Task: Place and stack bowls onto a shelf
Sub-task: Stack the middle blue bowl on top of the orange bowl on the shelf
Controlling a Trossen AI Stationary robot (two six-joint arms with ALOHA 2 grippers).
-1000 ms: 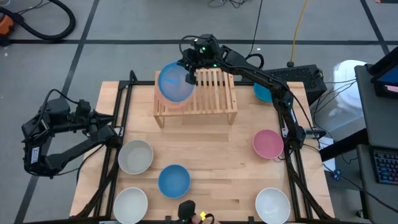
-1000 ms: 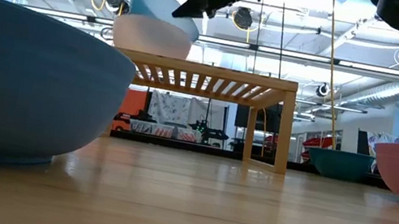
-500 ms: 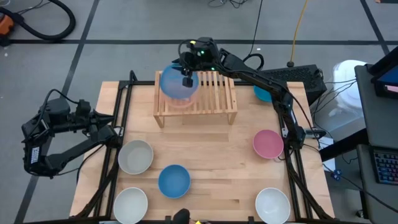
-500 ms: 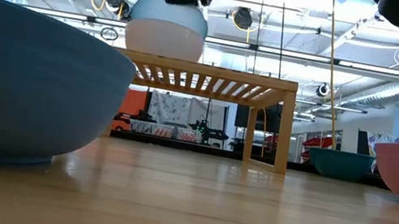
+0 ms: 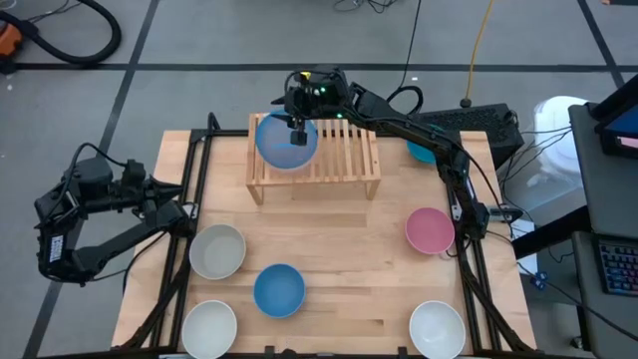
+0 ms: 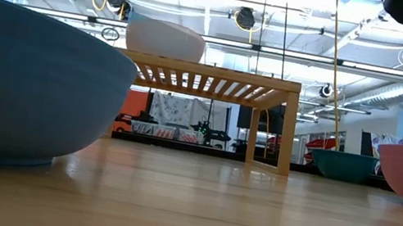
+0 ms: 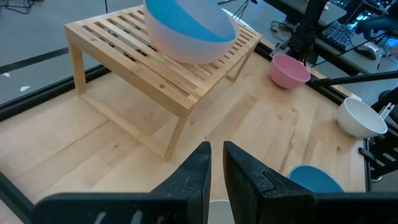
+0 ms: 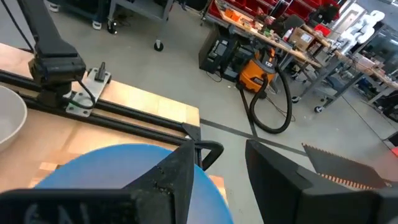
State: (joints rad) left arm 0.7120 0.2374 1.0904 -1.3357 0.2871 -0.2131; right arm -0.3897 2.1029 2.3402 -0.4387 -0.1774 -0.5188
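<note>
Wooden desk (image 5: 349,269) seen from above, with the slatted shelf (image 5: 344,150) standing at its far edge. A blue bowl (image 5: 286,139) sits nested in a paler bowl (image 6: 164,39) on the shelf's left end. The right claw (image 5: 296,122) hangs just above the blue bowl's rim, fingers spread and holding nothing. The left claw (image 7: 214,163) rests off the desk's left side, its fingers narrow with only a slim gap, gripping nothing. On the desk lie a grey-beige bowl (image 5: 217,250), a second blue bowl (image 5: 278,290), two white bowls (image 5: 209,326) (image 5: 437,329) at the near corners, and a pink bowl (image 5: 430,230) on the right. A teal bowl (image 5: 419,150) sits beside the shelf's right end.
</note>
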